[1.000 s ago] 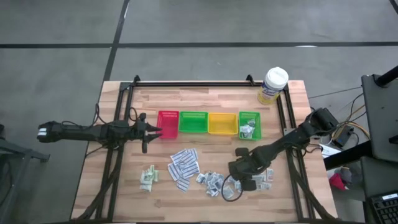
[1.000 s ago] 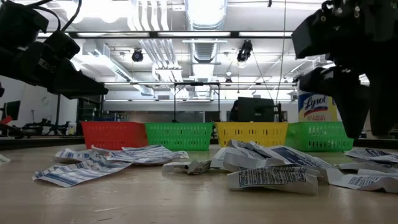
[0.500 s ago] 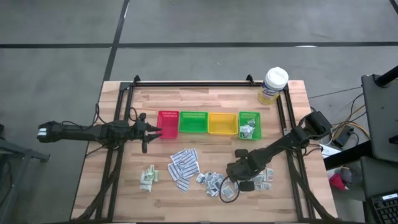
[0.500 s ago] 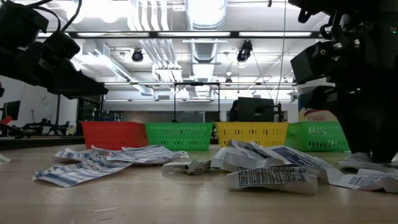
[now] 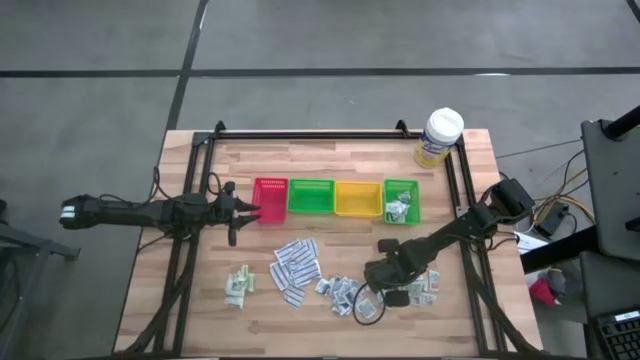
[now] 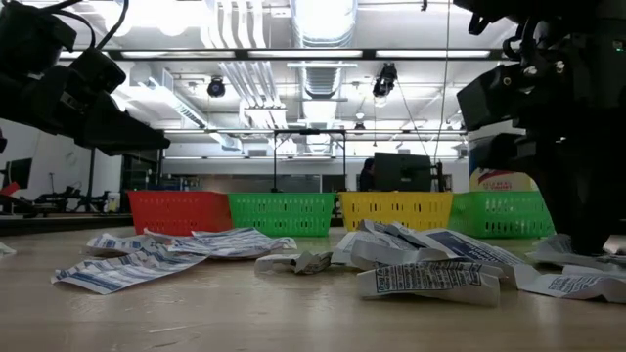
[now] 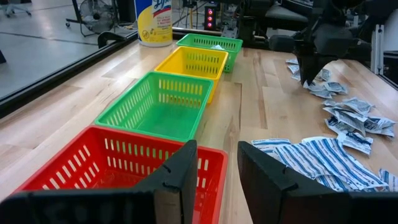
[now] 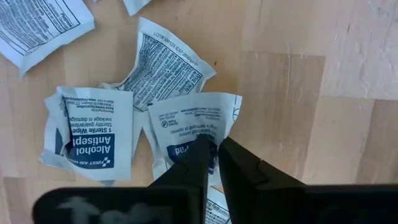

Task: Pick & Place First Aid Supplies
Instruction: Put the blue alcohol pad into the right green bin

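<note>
The first aid supplies lie in loose heaps on the near half of the wooden table: pale green sachets (image 5: 238, 285), long striped strips (image 5: 294, 266), small grey-white squares (image 5: 340, 293) and white alcohol-wipe packets (image 5: 422, 288). My right gripper (image 8: 214, 149) points down into the packet heap, shut on one white packet (image 8: 193, 118). My left gripper (image 7: 214, 168) hovers open at the red tray (image 5: 270, 199), holding nothing. My right gripper pinches one white alcohol-wipe packet between its two fingers, at the blue-printed part (image 8: 185, 149) a little in from the packet's edge. The fingers come from above, pointing down. The packet still lies flat on the table among its neighbours.
Red, green (image 5: 310, 197), yellow (image 5: 357, 198) and small green (image 5: 401, 201) trays stand in a row across the table's middle; the small green one holds a few packets. A white-lidded tub (image 5: 440, 137) stands at the far right corner. A black frame borders the table.
My right gripper has sunk down onto the packet heap at the near right and its fingers have closed together on a packet. The packets lie where they were.
</note>
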You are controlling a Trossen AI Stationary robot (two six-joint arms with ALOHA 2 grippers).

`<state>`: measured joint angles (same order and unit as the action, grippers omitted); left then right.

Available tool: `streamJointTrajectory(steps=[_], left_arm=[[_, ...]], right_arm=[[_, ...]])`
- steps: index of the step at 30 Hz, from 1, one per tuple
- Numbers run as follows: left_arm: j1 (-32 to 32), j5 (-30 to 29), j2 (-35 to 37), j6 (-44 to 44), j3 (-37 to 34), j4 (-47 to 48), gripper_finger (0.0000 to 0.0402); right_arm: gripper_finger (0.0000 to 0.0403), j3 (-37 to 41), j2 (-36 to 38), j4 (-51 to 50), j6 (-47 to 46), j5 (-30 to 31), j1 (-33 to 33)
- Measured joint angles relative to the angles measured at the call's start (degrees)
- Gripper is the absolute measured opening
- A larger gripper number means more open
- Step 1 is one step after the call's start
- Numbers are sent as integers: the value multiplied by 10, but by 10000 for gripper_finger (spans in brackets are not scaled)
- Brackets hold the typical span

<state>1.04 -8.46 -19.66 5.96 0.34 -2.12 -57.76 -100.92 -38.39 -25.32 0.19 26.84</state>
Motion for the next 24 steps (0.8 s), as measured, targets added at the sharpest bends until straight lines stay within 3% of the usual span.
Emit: streamJointTrajectory(steps=[14, 24], left_arm=[[0, 0, 0, 0, 0, 0, 113], [0, 0, 0, 0, 0, 0, 113]], right_arm=[[9, 0, 19, -2, 0, 0, 0], [9, 0, 21, -2, -2, 48, -8]])
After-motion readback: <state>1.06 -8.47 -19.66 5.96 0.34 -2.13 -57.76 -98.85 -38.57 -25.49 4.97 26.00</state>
